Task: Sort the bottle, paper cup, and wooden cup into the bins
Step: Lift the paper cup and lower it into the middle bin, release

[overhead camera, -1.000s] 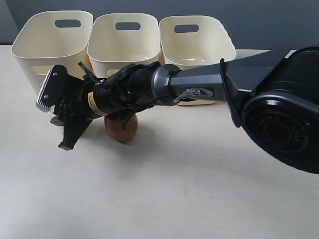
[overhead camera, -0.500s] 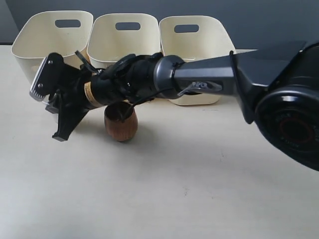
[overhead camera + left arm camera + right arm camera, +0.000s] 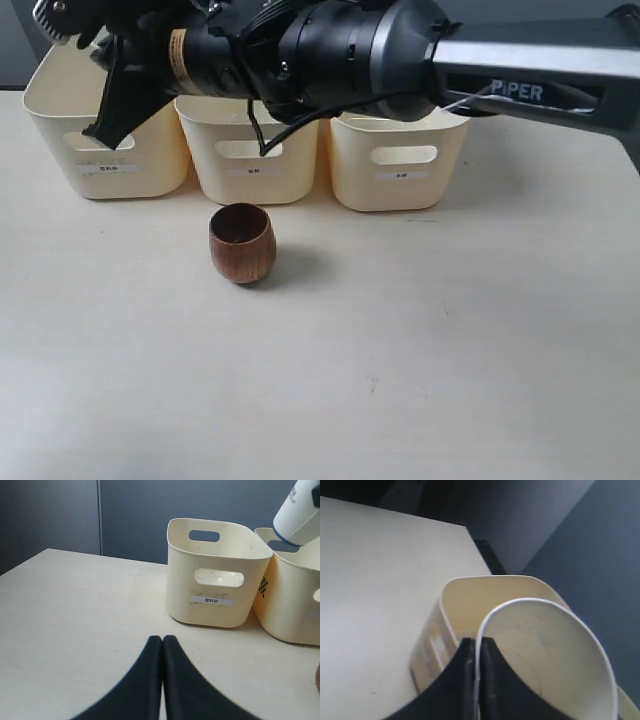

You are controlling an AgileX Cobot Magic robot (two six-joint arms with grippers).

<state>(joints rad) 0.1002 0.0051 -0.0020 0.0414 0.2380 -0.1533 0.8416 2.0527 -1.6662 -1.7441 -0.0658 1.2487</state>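
Observation:
My right gripper (image 3: 103, 125) reaches across above the left bin (image 3: 60, 120), and its black fingers pinch the rim of the white paper cup (image 3: 555, 650). In the right wrist view the right gripper (image 3: 479, 652) holds the cup over that bin's opening (image 3: 465, 597). The left wrist view shows the cup (image 3: 300, 515) hanging high over the bins. On the table in front of the middle bin (image 3: 255, 150) the brown wooden cup (image 3: 241, 243) stands upright. Low over the table, my left gripper (image 3: 162, 642) is shut with nothing in it. The bottle is out of view.
The right bin (image 3: 395, 150) completes the row of three at the back of the table. The right arm's thick black forearm (image 3: 340, 55) spans above the middle and right bins. A dark wall rises behind the bins.
The right arm has risen from table height beside the wooden cup to above the left bin, carrying the paper cup. The wooden cup has not moved.

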